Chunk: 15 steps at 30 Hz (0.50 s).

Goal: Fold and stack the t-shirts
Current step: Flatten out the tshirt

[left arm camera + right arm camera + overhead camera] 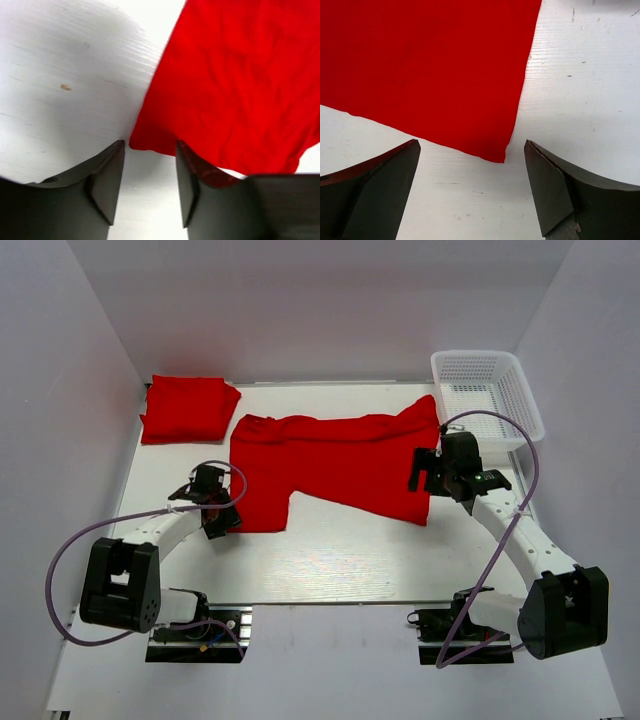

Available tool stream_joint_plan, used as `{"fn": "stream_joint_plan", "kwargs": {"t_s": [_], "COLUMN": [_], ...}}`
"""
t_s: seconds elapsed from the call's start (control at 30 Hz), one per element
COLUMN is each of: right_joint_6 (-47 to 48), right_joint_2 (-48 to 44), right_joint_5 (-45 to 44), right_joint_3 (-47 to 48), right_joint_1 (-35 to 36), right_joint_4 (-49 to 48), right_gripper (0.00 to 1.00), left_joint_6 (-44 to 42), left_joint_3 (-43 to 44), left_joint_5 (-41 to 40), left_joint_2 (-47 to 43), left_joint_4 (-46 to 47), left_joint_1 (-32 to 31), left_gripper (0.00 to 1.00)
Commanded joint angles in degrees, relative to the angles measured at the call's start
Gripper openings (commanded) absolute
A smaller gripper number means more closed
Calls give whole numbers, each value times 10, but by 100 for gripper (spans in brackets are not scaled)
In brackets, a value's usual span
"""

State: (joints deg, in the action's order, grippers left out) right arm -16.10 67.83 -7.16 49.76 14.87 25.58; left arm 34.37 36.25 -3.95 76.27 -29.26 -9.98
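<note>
The t-shirts [340, 465] are two, both plain bright red, and both lie on the white surface [330, 560]. The spread t-shirt [300, 455] lies open and a little wrinkled across the middle of the surface, with its long side running from left to right. Its far right corner comes up just beside the white mesh basket [490, 390], which stands in the far right corner; I cannot tell if cloth and basket touch. The folded t-shirt [188, 408] is a compact packet in the far left corner, only a little apart from the spread one.

The left hand [222, 523] is low at the near left corner of the spread t-shirt. In the left wrist view its two dark fingers [107, 180] stand apart, not very wide, and bare surface shows in the gap. The rounded corner of the cloth lies just in front of the fingertips, and the hem passes close by the tip of one finger. The cloth is not pinched.

The right hand [418, 472] is at the right edge of the same t-shirt. In the right wrist view its fingers [380, 190] are spread wide and hold nothing. A pointed corner of the cloth lies flat on the surface ahead of the gap, apart from both fingertips.
</note>
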Motion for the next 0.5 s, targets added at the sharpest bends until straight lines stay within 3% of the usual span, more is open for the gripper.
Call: {"fn": "stream_joint_plan", "kwargs": {"t_s": [0.0, 0.3, 0.4, 0.43, 0.47], "right_joint_6": [-3, -8, -10, -10, -12], "right_joint_2": [-4, -15, -18, -28, -21], "right_joint_5": [-7, 5, 4, 9, 13], "right_joint_3": [-4, -24, -34, -36, -39], "right_joint_1": [-1, 2, 2, 2, 2], "right_joint_4": [-3, 10, 17, 20, 21], "right_gripper": [90, 90, 90, 90, 90], "left_joint_6": [14, 14, 14, 9, 9], "left_joint_3": [-36, -7, -1, -1, -1], "left_joint_5": [-7, -12, -12, -19, -19], "left_joint_2": [17, 94, 105, 105, 105], "left_joint_4": [8, 46, 46, 51, 51], "left_joint_1": [-3, -3, -3, -3, -3], "left_gripper": [54, 46, 20, 0, 0]}}
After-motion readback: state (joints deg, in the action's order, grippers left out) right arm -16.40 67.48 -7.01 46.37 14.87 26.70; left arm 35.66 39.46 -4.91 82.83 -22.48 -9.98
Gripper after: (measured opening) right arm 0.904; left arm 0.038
